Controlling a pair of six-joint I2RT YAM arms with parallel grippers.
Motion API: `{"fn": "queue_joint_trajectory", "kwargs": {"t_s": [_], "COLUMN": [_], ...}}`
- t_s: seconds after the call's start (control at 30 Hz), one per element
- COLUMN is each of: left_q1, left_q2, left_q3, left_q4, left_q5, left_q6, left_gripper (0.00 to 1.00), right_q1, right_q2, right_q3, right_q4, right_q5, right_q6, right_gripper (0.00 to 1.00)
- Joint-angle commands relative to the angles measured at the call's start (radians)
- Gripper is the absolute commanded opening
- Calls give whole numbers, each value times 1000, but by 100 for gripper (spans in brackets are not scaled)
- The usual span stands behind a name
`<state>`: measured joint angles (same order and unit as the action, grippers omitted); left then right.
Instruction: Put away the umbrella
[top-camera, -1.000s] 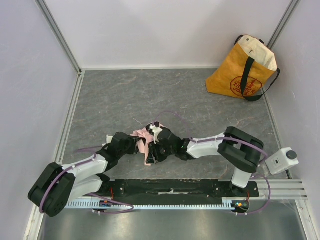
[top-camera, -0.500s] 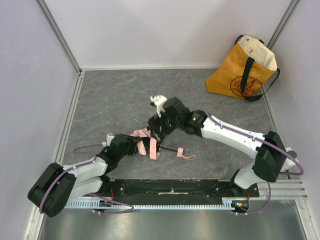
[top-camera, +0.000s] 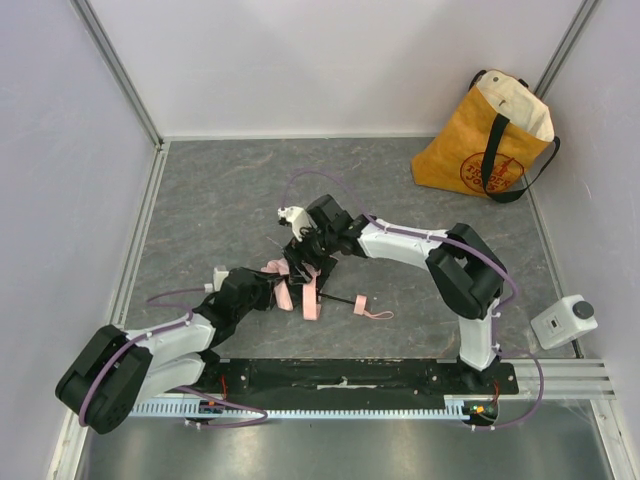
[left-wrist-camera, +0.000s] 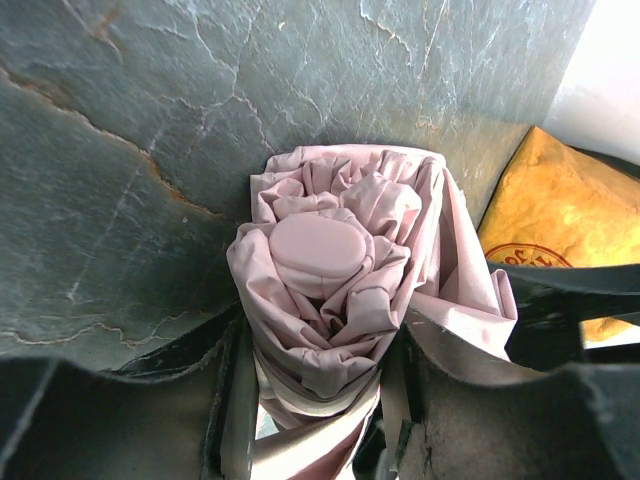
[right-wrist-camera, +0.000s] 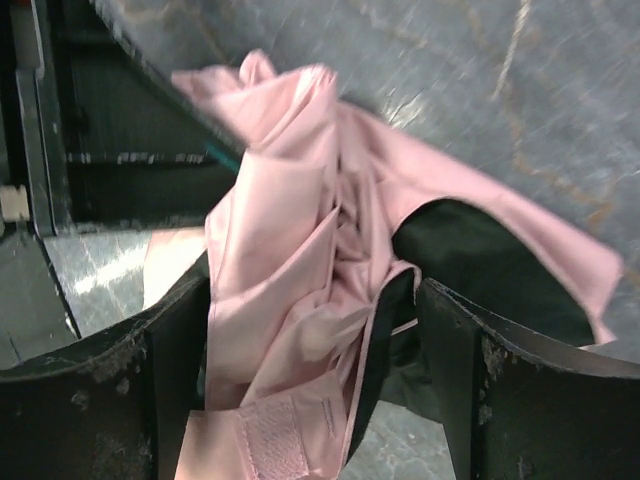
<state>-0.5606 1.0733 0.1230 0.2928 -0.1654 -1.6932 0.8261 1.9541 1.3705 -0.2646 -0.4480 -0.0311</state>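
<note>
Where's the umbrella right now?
Top view: the umbrella lies on the table left of centre, held by the left end effector, the right end effector open over it.

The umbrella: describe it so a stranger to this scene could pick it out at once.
Start at the grey table's near half, far from the yellow tote bag in the far right corner. There the umbrella lies as a crumpled bundle held in the left gripper. It is the only pale pink thing, with a thin black shaft running to a small pink handle.

Grey stone-look floor (top-camera: 230, 190), white walls (top-camera: 320, 60)
</note>
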Motion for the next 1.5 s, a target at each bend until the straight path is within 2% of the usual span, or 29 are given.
{"fn": "queue_joint_trajectory", "kwargs": {"t_s": [0.0, 0.13, 0.33, 0.43, 0.5, 0.57, 0.6, 0.63, 0.73, 0.8, 0.87, 0.9, 1.0, 1.03, 1.07, 1.17, 1.23, 1.27, 1.37, 1.47], "left_q1": [-7, -5, -5, -4, -5, -4, -4, -4, -5, -2, -4, -4, -2, -2, -2, -2, 1, 1, -1, 1], "left_q2": [36, 56, 62, 65, 65, 59, 51, 44, 13, -6, -18, -21, -33, -38, -42, -55, -59, -61, -59, -88], "left_q3": [9, 35, 86, 93, 92, 93, 95, 98, 84, 66, 47, 34, 7, 6, 6, 13, 24, 27, 32, 15], "left_q4": [-159, -201, -287, -330, -340, -349, -360, -372, -368, -345, -322, -296, -265, -268, -276, -287, -287, -287, -287, -268], "left_q5": [0, 15, 24, 43, 75, 98, 104, 104, 95, 86, 84, 84, 93, 95, 98, 99, 101, 101, 112, 115], "left_q6": [47, 29, 7, -23, -66, -91, -100, -106, -125, -131, -140, -141, -166, -164, -166, -157, -143, -138, -128, -105], "left_gripper": [2, 2, 2, 2, 2, 2, 2, 2, 2, 2, 2, 2, 2, 2, 2, 2, 2, 2, 2, 2], "right_q1": [37, 113, 251, 309, 343, 369, 375, 384, 389, 389, 389, 390, 390, 390, 390, 390, 387, 386, 380, 378], "right_q2": [-83, -90, -77, -54, -37, -14, -12, -8, -4, 8, 25, 28, 13, 8, 5, 6, 28, 44, 92, 100], "right_q3": [-103, -148, -153, -154, -171, -206, -226, -252, -312, -321, -323, -324, -352, -364, -369, -375, -355, -337, -295, -315], "right_q4": [160, 174, 147, 140, 157, 195, 212, 238, 297, 292, 275, 269, 280, 283, 280, 271, 266, 240, 205, 232], "right_q5": [-69, 47, 378, 593, 724, 831, 844, 867, 847, 795, 764, 746, 744, 744, 758, 766, 802, 830, 867, 852], "right_q6": [-9, -33, -119, -157, -173, -182, -181, -168, -113, -92, -70, -63, -43, -44, -52, -91, -107, -112, -115, -98], "right_gripper": [89, 88, 88, 84, 76, 61, 49, 44, 36, 29, 26, 26, 51, 64, 71, 80, 79, 75, 53, 25]}}
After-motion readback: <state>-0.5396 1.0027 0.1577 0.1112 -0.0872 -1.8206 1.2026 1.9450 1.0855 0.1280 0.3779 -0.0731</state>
